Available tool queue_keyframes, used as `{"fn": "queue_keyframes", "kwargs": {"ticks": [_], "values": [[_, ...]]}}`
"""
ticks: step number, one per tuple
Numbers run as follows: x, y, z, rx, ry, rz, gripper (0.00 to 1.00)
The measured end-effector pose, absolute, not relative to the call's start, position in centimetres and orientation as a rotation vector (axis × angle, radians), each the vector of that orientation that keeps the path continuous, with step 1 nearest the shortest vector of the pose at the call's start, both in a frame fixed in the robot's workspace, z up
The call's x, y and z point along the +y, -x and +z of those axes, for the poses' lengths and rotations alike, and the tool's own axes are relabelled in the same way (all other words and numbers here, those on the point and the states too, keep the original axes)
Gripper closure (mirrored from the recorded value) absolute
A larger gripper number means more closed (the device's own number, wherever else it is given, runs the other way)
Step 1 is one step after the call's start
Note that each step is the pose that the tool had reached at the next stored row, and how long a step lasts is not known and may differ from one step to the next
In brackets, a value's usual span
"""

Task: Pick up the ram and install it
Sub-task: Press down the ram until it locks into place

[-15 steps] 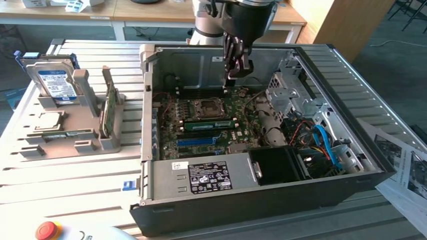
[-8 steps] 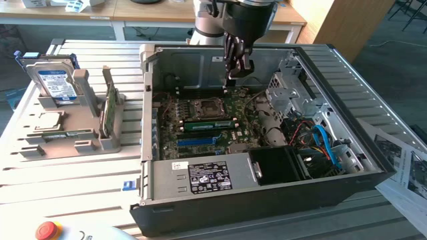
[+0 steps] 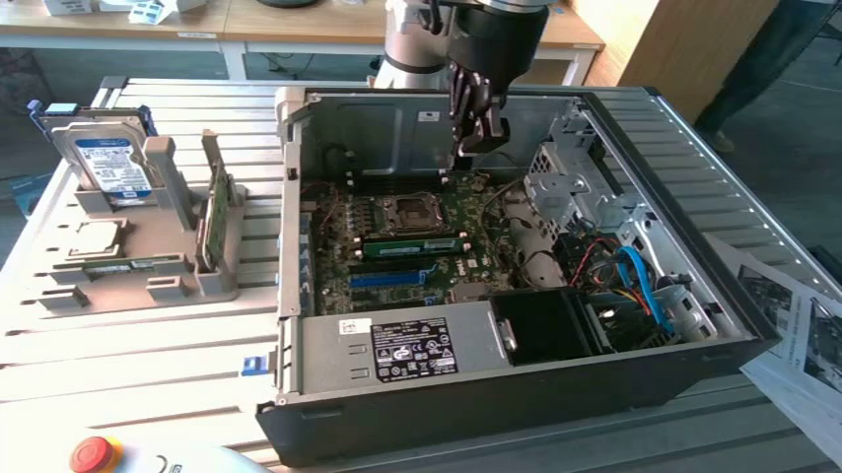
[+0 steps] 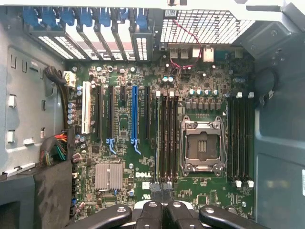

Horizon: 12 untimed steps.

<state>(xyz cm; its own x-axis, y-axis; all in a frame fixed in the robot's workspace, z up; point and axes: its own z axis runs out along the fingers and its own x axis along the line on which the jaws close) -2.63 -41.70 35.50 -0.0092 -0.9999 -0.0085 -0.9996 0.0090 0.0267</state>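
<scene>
Nearest in the exterior view, at lower centre, sits the power supply (image 3: pixel 401 350) with its printed label. Just behind it the motherboard (image 3: pixel 460 268) lies flat in the open computer case (image 3: pixel 526 414). At middle left, outside the case, a gray holder (image 3: pixel 145 271) carries a hard drive (image 3: pixel 105 163). On the board, mid-frame, the ram (image 3: pixel 410 246) stands on edge as a green stick between the blue slot (image 3: pixel 382 279) and the CPU socket (image 3: pixel 401 210). It looks seated in a memory slot, though I cannot tell whether its end latches have caught. Farther back, at upper centre, the gripper (image 3: pixel 475 148) hangs over the board with its fingers pressed together and nothing between them. In the wrist view the gripper (image 4: pixel 162 200) sits at bottom centre, lined up with the bank of black memory slots (image 4: pixel 167 138) beside the CPU socket (image 4: pixel 202 143). The risk, as I judge it, is a half-seated stick — a push landing off its top edge, or on one end alone, could tilt it in the slot, strain the board or skid onto neighbouring parts. In the exterior view the ram lies below the fingertips and toward the lower left of them, apart and untouched.
</scene>
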Motion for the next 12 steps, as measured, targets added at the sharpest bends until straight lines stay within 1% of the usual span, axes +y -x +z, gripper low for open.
{"fn": "queue_keyframes", "kwargs": {"ticks": [12], "values": [[-41.71, 1.55, 35.5, -2.222, -2.202, -0.039, 0.89]]}}
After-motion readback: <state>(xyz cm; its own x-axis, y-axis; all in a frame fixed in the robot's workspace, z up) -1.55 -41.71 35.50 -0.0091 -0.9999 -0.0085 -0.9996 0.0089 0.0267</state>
